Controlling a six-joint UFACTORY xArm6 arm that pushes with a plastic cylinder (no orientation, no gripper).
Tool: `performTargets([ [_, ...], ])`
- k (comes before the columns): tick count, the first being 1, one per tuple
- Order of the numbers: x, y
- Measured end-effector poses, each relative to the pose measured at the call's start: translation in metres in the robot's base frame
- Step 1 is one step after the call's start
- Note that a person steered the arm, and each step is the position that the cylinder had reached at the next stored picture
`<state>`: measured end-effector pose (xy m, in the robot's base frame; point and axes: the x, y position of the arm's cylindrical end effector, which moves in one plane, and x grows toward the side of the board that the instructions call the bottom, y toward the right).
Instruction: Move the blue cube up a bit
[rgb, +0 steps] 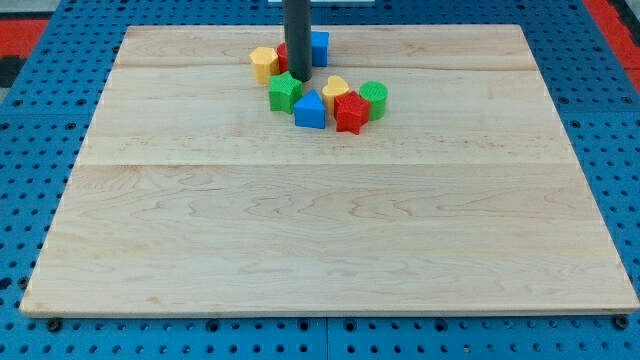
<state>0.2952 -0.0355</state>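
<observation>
The blue cube (319, 46) sits near the top edge of the wooden board (330, 240), just to the view's right of the dark rod, which hides its left side. My tip (299, 78) rests on the board below and slightly left of the cube, close to it; whether they touch cannot be told. The tip ends just above the green star-shaped block (285, 92), seemingly touching its upper edge. A yellow block (264, 63) lies to the tip's left, with a red block (283, 55) peeking out behind the rod. Lower right cluster a blue triangular block (310, 109), a yellow heart-like block (335, 90), a red star-shaped block (350, 112) and a green cylinder (373, 98). No writing is readable.
</observation>
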Motion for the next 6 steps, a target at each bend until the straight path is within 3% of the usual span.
performTargets([
  [2,-0.007,0.061],
  [6,-0.102,0.033],
])
